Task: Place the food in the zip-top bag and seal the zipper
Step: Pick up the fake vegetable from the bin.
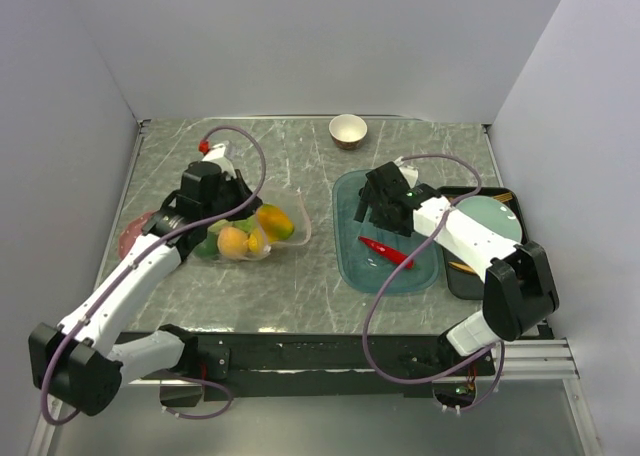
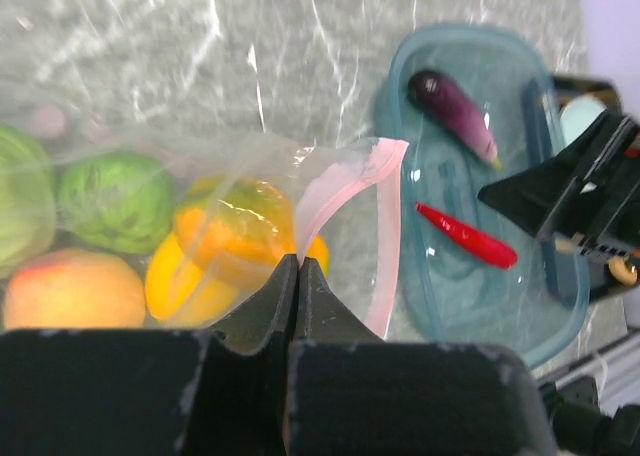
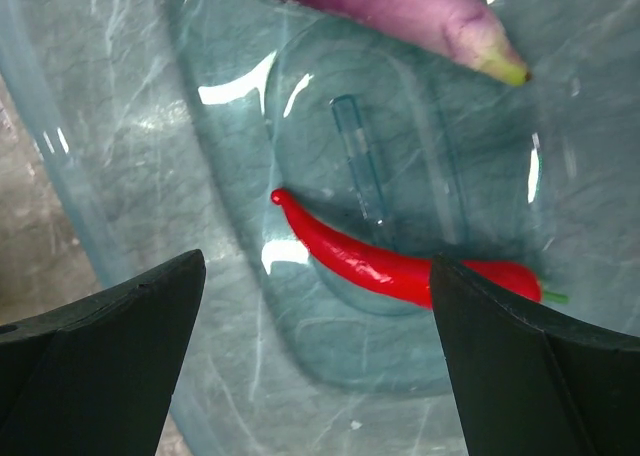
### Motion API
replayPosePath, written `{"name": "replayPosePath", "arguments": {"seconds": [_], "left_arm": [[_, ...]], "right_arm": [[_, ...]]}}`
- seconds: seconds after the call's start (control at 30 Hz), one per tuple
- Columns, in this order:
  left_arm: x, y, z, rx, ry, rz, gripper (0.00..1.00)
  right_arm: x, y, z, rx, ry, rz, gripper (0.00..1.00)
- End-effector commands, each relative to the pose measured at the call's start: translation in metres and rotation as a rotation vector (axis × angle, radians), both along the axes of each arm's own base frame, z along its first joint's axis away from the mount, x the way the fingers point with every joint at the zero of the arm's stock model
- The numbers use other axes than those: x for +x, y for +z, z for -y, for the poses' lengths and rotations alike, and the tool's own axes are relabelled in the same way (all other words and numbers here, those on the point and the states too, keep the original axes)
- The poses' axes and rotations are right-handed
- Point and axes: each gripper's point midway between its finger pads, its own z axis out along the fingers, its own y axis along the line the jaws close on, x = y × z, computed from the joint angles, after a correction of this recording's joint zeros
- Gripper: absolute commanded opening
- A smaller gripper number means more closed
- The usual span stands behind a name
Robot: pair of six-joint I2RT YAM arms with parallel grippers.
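Observation:
The clear zip-top bag (image 1: 285,234) lies left of centre and holds a peach, a mango, a yellow lemon (image 2: 172,284) and green limes (image 2: 115,201). My left gripper (image 1: 232,198) is shut on the bag's pink zipper (image 2: 340,191) and holds the mouth open toward the right. The red chili (image 1: 387,251) and the purple eggplant (image 2: 455,111) lie in the teal tray (image 1: 345,191). My right gripper (image 1: 378,211) hangs open and empty just above the chili (image 3: 400,266). The eggplant (image 3: 400,6) lies beyond it.
A cream-and-brown bowl (image 1: 348,130) stands at the back centre. A black tray with a pale green plate (image 1: 490,226) lies right of the teal tray. A pink disc (image 1: 130,234) lies at the left edge. Walls close in the left, back and right sides.

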Motion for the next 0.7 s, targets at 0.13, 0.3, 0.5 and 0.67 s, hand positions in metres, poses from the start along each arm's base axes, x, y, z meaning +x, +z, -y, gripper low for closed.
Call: {"name": "replayPosePath", "arguments": {"seconds": [0.13, 0.3, 0.5, 0.67], "left_arm": [[0.004, 0.012, -0.006, 0.002, 0.038, 0.026, 0.01], [0.0, 0.012, 0.004, -0.041, -0.005, 0.031, 0.01], [0.001, 0.011, 0.006, -0.028, -0.025, 0.014, 0.01], [0.0, 0.01, 0.005, -0.032, -0.02, 0.019, 0.01]], "right_arm": [[0.038, 0.016, 0.024, -0.123, -0.044, 0.105, 1.0], [0.063, 0.009, 0.027, -0.145, 0.016, 0.115, 1.0], [0.088, 0.002, 0.009, -0.062, 0.16, 0.16, 1.0], [0.103, -0.02, 0.013, -0.083, 0.171, 0.134, 1.0]]}}
